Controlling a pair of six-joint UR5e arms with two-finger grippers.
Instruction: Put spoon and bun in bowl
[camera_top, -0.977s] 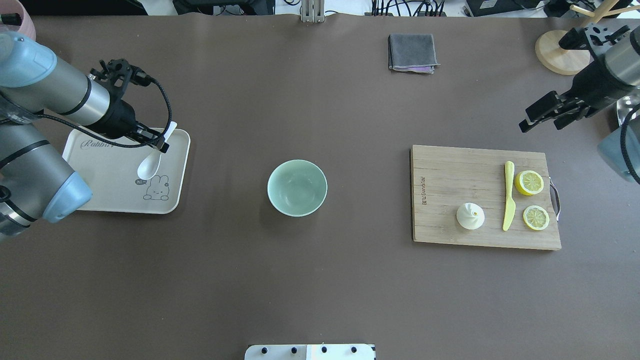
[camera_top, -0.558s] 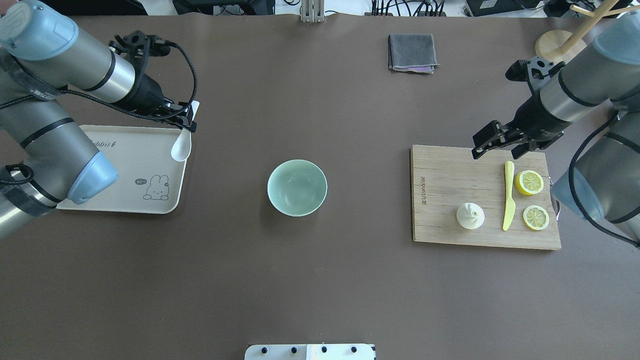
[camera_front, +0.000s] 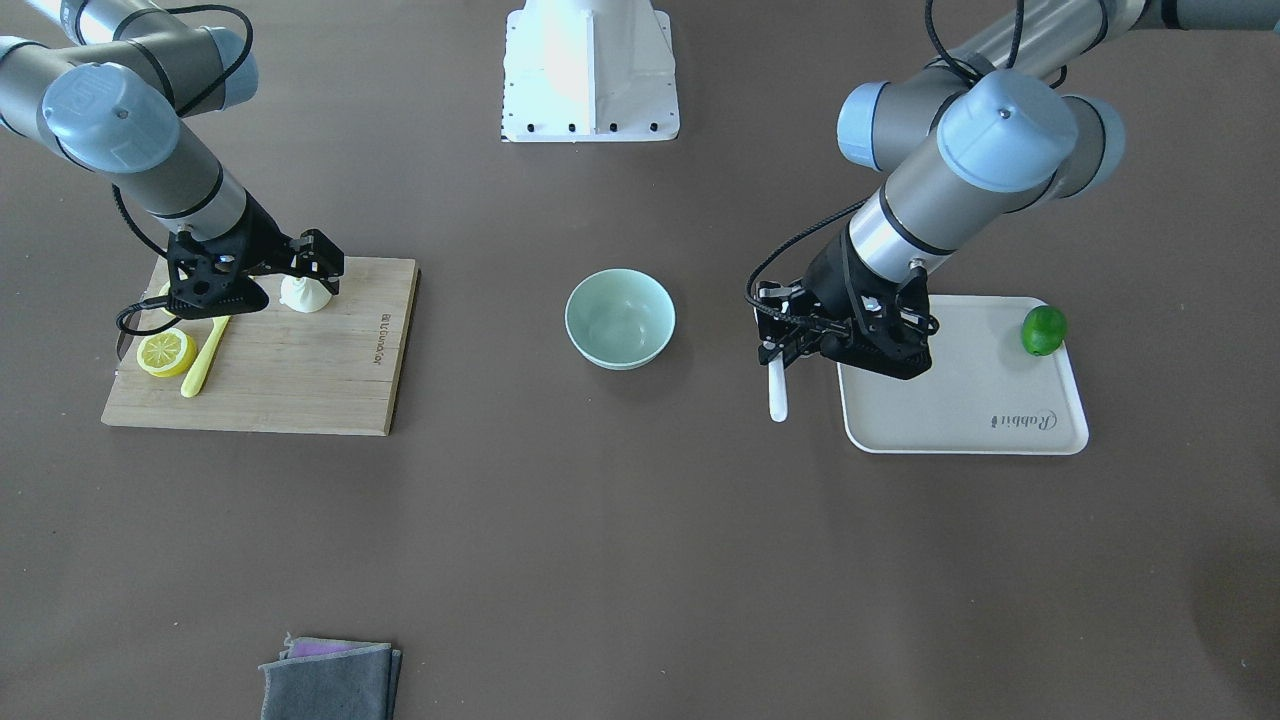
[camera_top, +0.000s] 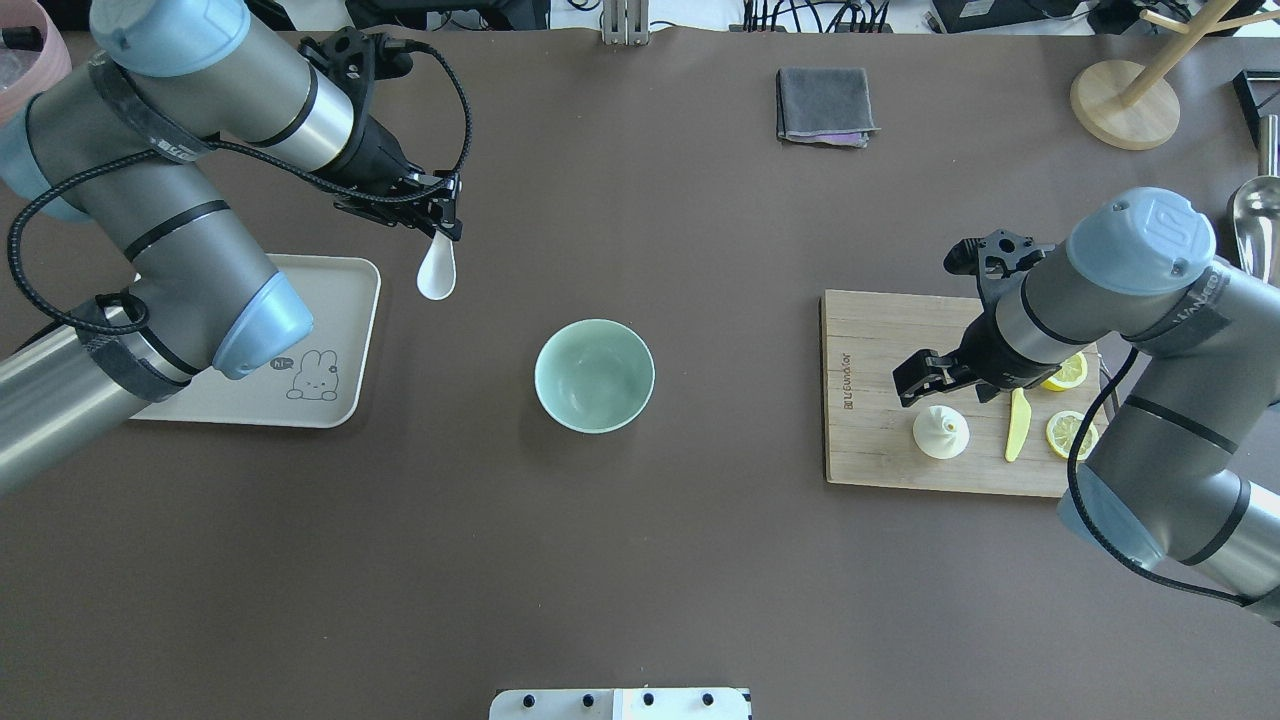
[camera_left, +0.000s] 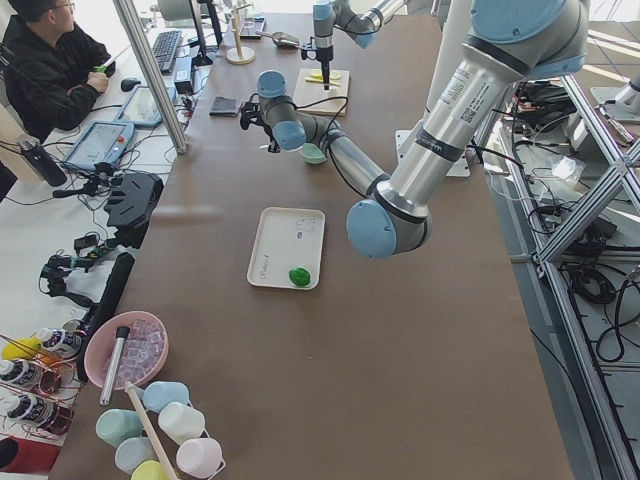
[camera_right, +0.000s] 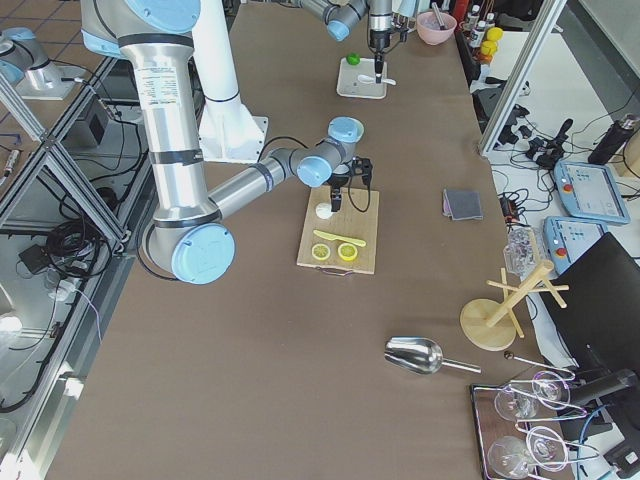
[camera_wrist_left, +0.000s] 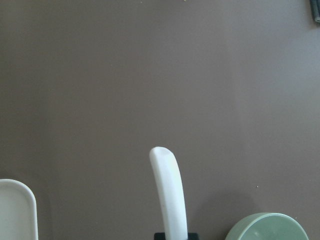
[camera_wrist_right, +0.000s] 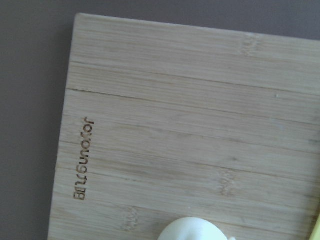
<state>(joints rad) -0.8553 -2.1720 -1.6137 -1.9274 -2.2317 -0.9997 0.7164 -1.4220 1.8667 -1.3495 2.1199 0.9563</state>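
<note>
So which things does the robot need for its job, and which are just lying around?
Needed for the job: spoon, bun, mint-green bowl.

Just lying about: lemon halves, yellow-green knife, cutting board, rabbit tray, lime, grey cloth.

Centred on the worktop (camera_top: 640, 580), the bowl (camera_top: 594, 375). Left of it a tray (camera_top: 340, 340), with the spoon (camera_top: 437, 272) in the left gripper (camera_top: 445, 228) between tray and bowl. Right of it a cutting board (camera_top: 870, 330) carrying the bun (camera_top: 940, 433), knife (camera_top: 1015, 435) and lemon halves (camera_top: 1072, 432).
</note>
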